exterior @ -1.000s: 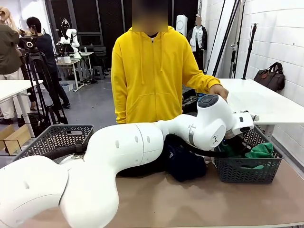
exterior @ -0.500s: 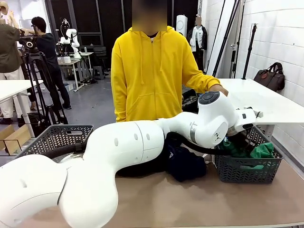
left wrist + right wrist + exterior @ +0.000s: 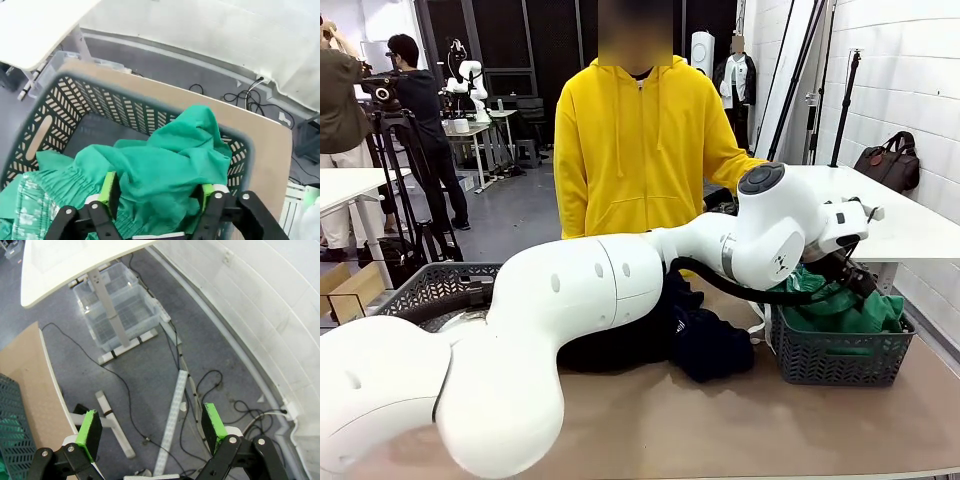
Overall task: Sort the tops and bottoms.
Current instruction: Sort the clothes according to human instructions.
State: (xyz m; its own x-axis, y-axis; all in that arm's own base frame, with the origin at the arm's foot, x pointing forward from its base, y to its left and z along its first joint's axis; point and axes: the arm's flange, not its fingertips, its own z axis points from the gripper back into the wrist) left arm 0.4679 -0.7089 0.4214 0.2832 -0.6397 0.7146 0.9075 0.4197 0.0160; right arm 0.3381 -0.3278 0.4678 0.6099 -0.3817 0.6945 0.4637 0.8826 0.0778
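Green garment (image 3: 170, 165) sat heaped in the dark mesh basket (image 3: 65, 100) at the right of the front frame, its folds mounded above the rim. You had your left gripper (image 3: 156, 191) low in the wrist picture, jaws spread, one green pad on each side of a bunched ridge of that cloth. I couldn't tell whether the pads were pressing it at all.

Your right gripper (image 3: 152, 427) was spread wide on nothing, over bare floor and cables.

The dark garments (image 3: 705, 340) lay in a heap mid-table, partly behind your left arm, in front of the person in the yellow hoodie (image 3: 640, 150).

By the look of it, that green piece was light, limp and a bit slick. It'll sag and trail from any pinch, and a single layer could slide out. The gathered elastic band at lower left of the wrist view looked like the best hold, since it's thick and ridged. The dark heap looked bulkier, so take a top fold, not a flat panel.
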